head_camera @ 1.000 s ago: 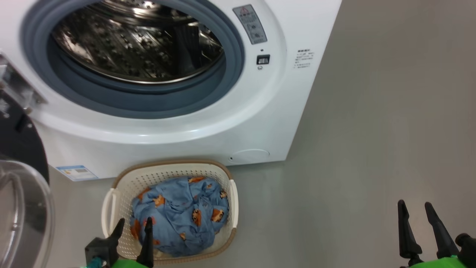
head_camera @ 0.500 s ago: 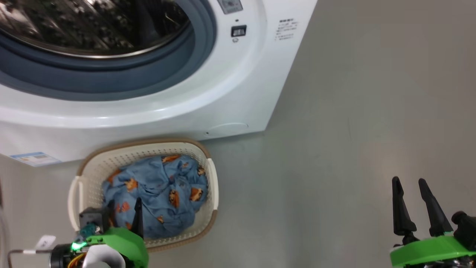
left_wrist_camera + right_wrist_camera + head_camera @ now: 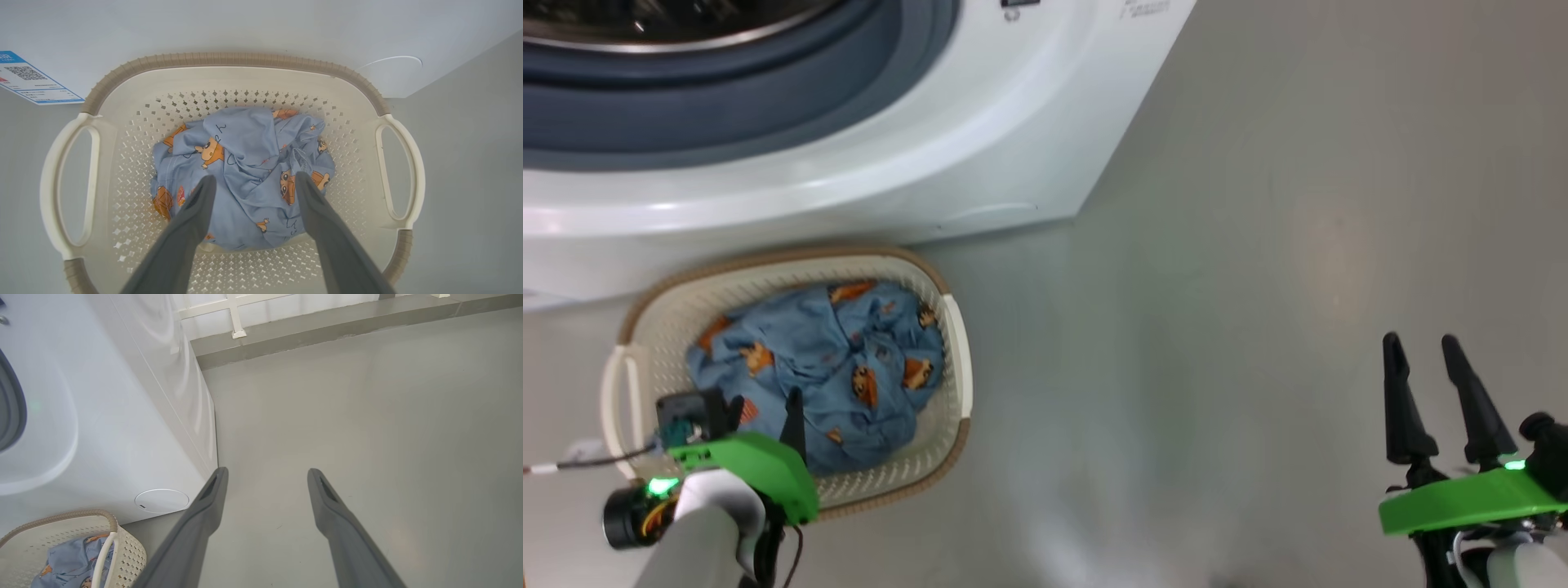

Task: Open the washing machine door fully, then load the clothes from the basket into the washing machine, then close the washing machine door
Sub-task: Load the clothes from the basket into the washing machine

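- The basket (image 3: pixel 956 343) sits on the grey floor (image 3: pixel 1217 327) at 8 o'clock in the head view, just in front of the washing machine (image 3: pixel 849 188), which stands at 11 o'clock.
- The clothes (image 3: pixel 841 359) lie bunched inside the basket.
- The left gripper (image 3: pixel 764 402) hangs over the basket's 6 o'clock side, jaws spread wide above the heap. I cannot tell if the tips touch the cloth.
- The right gripper (image 3: pixel 1419 341) is at 4 o'clock over bare floor, jaws spread and empty.
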